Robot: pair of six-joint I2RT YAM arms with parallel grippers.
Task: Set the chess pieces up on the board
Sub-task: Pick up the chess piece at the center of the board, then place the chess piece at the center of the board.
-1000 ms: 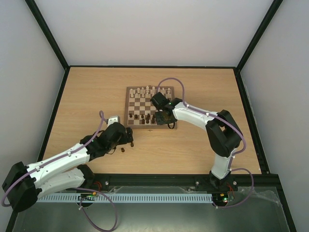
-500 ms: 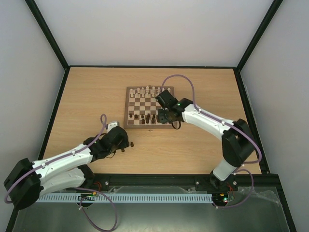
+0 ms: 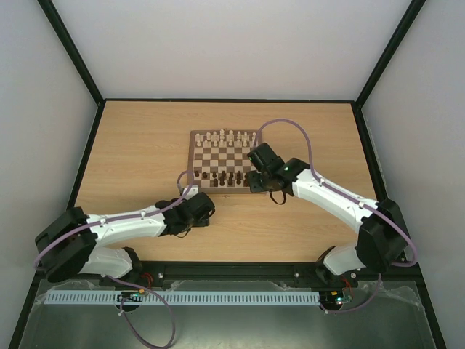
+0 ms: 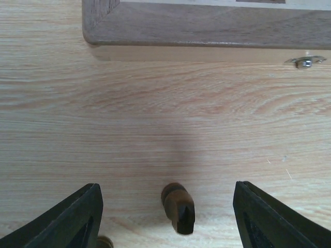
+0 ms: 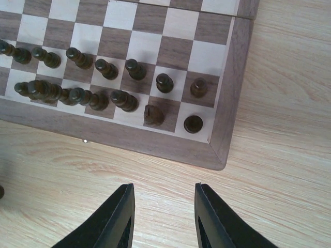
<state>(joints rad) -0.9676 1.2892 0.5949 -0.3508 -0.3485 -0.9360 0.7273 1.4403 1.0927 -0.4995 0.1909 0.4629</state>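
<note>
Fetching a stray piece
The left claw (image 4: 166,199) gapes astride a dark piece (image 4: 178,205) on the worktop (image 4: 155,119); next it should close, then lift to the board (image 4: 207,26). The right claw (image 5: 164,214) hangs open, empty.

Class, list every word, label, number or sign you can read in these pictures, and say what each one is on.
No readable text in any view.
board: its frame shows no letters or numbers.
left arm and right arm: any markings are too small to read from the top view.
</note>
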